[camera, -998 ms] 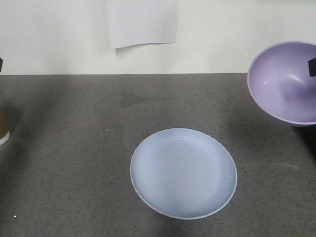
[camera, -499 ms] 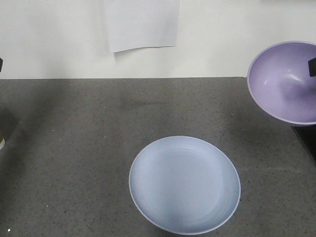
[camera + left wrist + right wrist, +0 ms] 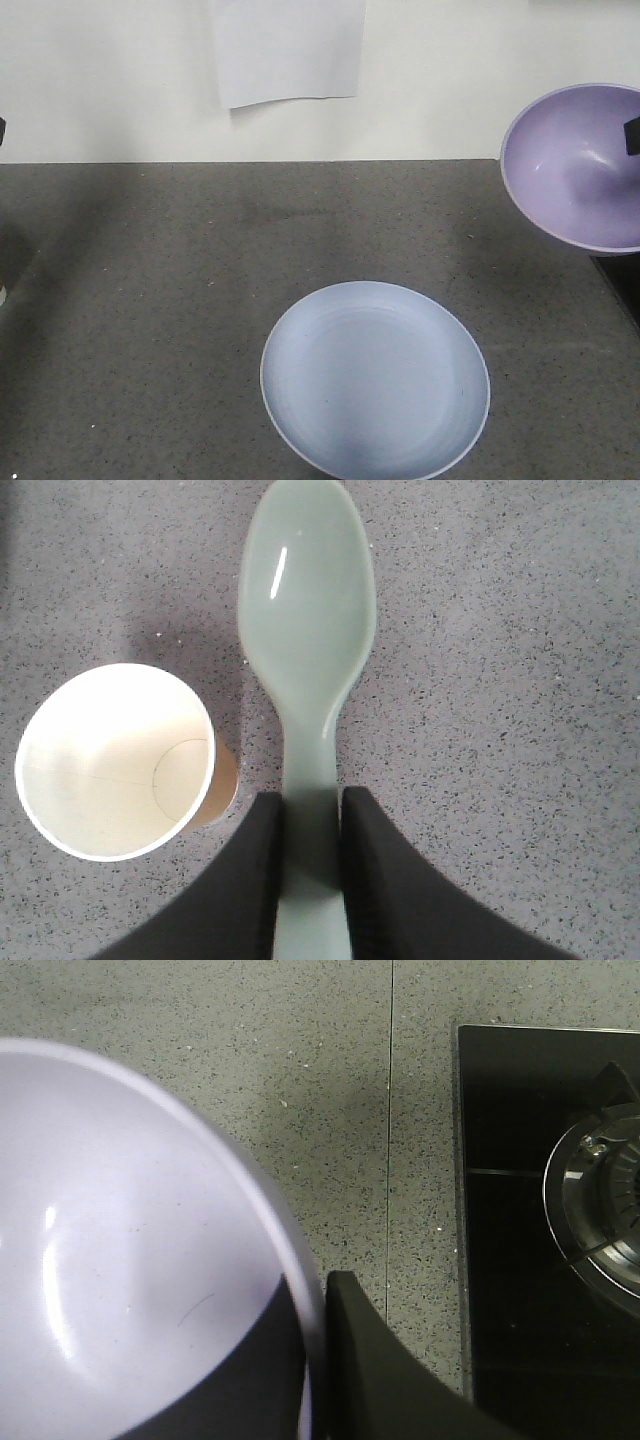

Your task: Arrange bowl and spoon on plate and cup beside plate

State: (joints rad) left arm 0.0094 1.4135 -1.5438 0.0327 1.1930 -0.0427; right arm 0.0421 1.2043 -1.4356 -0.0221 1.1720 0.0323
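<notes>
- Bowl (image 3: 580, 165), rim pinched in right gripper (image 3: 315, 1298), hangs tilted far right of plate (image 3: 375, 380); thin grip may slip.
- Spoon (image 3: 305, 630), clamped in left gripper (image 3: 312, 815), is just beside cup (image 3: 115, 760); swinging could topple it.

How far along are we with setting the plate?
Done: nothing; the plate lies bare. In hand: the right gripper holds the bowl by its rim, the left gripper holds the spoon by its handle over the counter. Left: bowl and spoon onto the plate, then the upright cup beside it.
</notes>
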